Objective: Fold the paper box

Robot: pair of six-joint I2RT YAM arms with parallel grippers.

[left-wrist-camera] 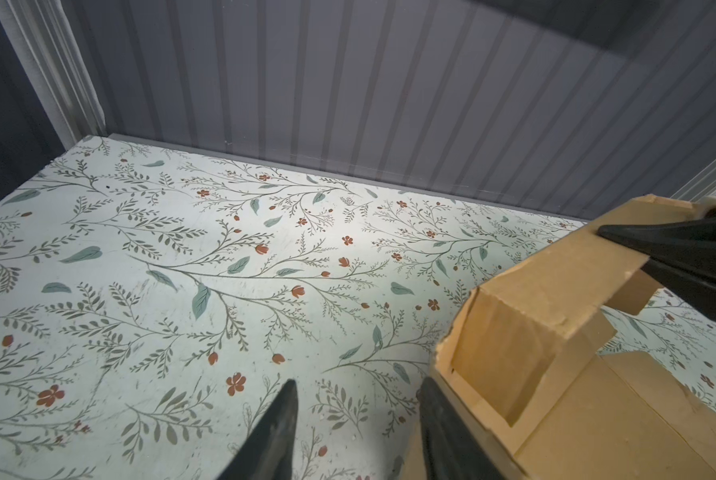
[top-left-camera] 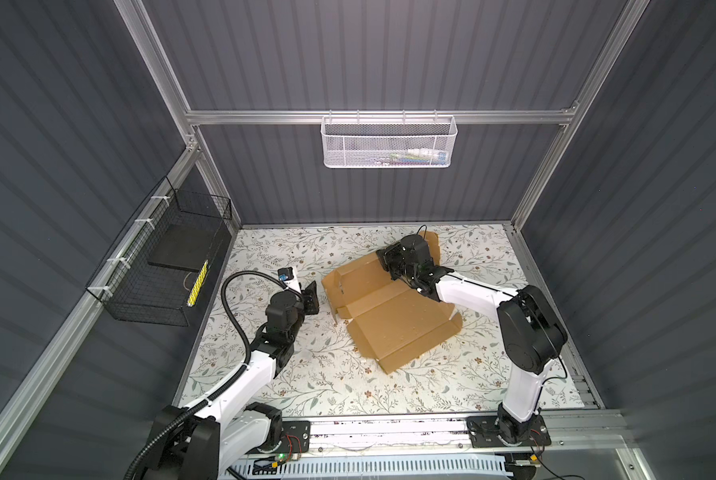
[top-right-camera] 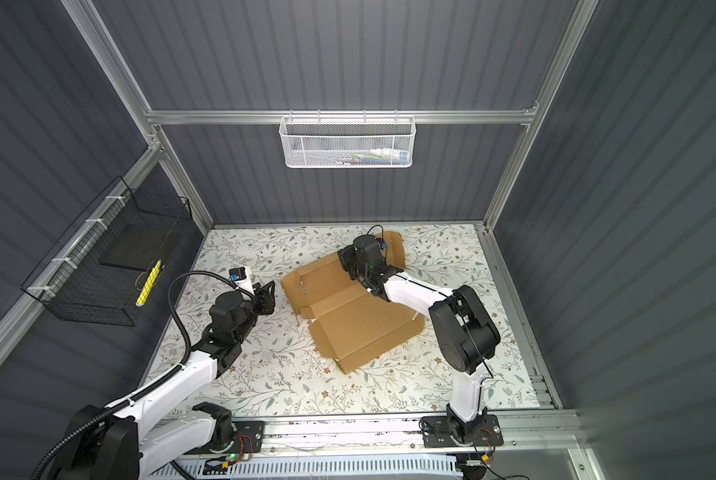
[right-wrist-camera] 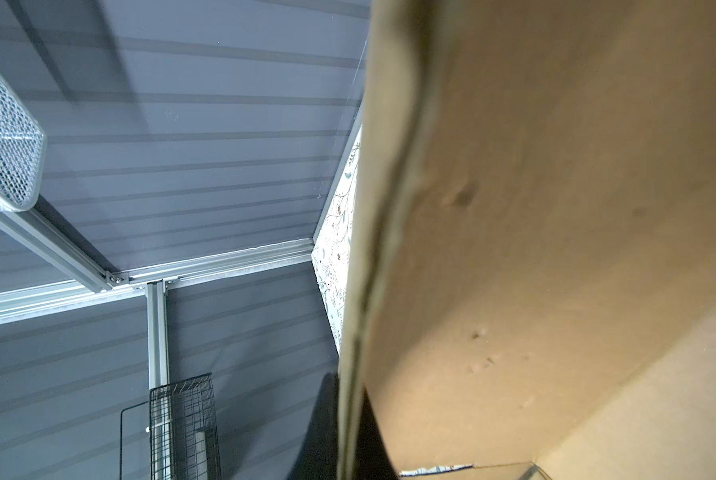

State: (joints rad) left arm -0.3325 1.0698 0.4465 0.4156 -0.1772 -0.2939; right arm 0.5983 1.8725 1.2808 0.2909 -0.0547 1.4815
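Observation:
The paper box (top-left-camera: pixel 393 320) (top-right-camera: pixel 360 324) is a brown cardboard sheet, partly folded, lying mid-table on the flowered surface. Its far panel is raised and its near panel lies flat. My right gripper (top-left-camera: pixel 389 262) (top-right-camera: pixel 348 262) is shut on the edge of the raised panel. In the right wrist view the cardboard (right-wrist-camera: pixel 555 208) runs between the closed fingers of the right gripper (right-wrist-camera: pixel 350 419). My left gripper (top-left-camera: pixel 311 297) (top-right-camera: pixel 266 297) stands open just left of the box. In the left wrist view the left gripper (left-wrist-camera: pixel 356 399) holds nothing, and one finger sits beside the box's corner (left-wrist-camera: pixel 493 345).
A black wire basket (top-left-camera: pixel 160 266) hangs on the left wall and a white mesh basket (top-left-camera: pixel 387 141) on the back wall rail. The grey back wall (left-wrist-camera: pixel 389 104) closes off the table just beyond the box. The right arm's elbow (top-left-camera: pixel 530 328) stands beside the box's right edge.

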